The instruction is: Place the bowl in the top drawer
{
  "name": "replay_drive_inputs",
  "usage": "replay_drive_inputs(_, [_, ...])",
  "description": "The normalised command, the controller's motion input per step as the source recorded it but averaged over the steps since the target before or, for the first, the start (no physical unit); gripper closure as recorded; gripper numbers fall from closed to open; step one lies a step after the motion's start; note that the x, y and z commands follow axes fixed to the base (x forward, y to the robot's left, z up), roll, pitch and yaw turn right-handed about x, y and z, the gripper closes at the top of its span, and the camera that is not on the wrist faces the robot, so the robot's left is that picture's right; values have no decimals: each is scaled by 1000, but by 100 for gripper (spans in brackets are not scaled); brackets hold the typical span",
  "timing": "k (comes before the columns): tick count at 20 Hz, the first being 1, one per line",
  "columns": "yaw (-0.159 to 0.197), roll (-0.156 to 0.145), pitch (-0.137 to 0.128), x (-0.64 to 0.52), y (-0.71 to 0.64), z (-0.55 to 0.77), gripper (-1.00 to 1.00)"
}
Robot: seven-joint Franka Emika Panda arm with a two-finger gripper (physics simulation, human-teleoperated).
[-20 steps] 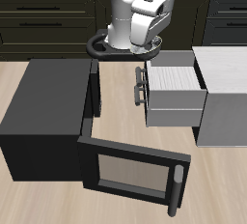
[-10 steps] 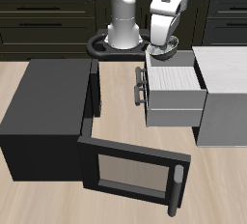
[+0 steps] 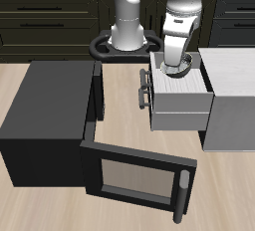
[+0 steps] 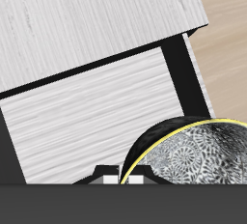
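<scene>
1. Over the last second we have swung the arm from above the gap between the black box and the drawer across to the drawer, so the gripper now hangs over the far end of its white ridged inside
2. We judge the carry nearly done: what is left is to lower and let go, and the drawer stands pulled out, handle toward the box
3. The bowl rides under the gripper; in the wrist view its speckled inside and rim show above the drawer's ridged floor, not yet resting on it as far as we can tell
4. The gripper is clenched on the bowl's rim; the fingers barely show, so we cannot tell how wide they stand
5. The box's windowed door lies swung open near the front, well clear of the drawer
</scene>
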Motion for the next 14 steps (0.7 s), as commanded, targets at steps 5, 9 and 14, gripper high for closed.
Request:
replay_drive_inputs(5, [-21,33,88,34,192,-460,100])
replay_drive_inputs(9, [-26,73,73,-101,301,-406,100])
replay_drive_inputs(14, [-68,34,63,-7,145,-271,-100])
